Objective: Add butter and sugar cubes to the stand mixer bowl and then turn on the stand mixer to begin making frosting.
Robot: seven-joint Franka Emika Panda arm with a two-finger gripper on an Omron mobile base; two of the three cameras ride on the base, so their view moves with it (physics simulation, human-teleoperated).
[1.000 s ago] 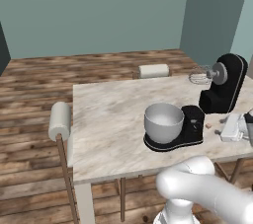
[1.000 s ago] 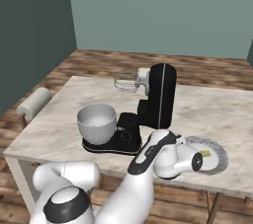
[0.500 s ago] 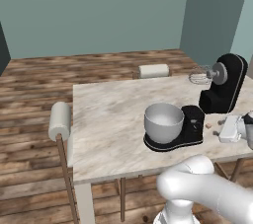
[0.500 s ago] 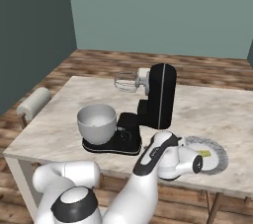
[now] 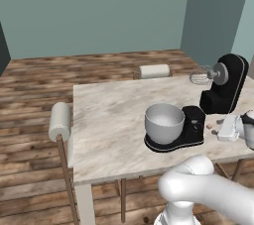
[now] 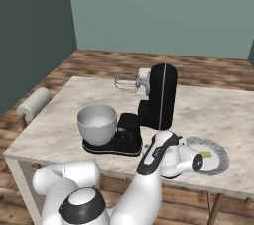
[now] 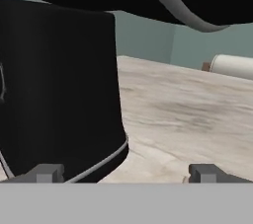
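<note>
The black stand mixer [image 5: 225,84] stands on the marble table [image 5: 109,120] with its head tilted up and its whisk [image 5: 200,77] in the air. The silver stand mixer bowl [image 5: 164,122] sits on the mixer's flat base. A few small brown sugar cubes [image 5: 211,128] lie on the table beside the base. A small pale-yellow butter stick [image 6: 206,154] rests on a shallow grey plate [image 6: 221,155]. My gripper [image 7: 126,173] is open and holds nothing. It hangs low over the table, facing the mixer's black column [image 7: 59,90]. My white hand [image 5: 229,127] is right of the cubes.
Two chairs with pale rolled backs stand at the table, one on the left side [image 5: 60,120] and one on the far side [image 5: 154,71]. My own arm [image 6: 158,169] reaches across the table's near edge next to the plate. Wooden floor surrounds the table.
My hand has shifted only slightly beside the mixer. The jaws stay open, and nothing on the table has moved.
</note>
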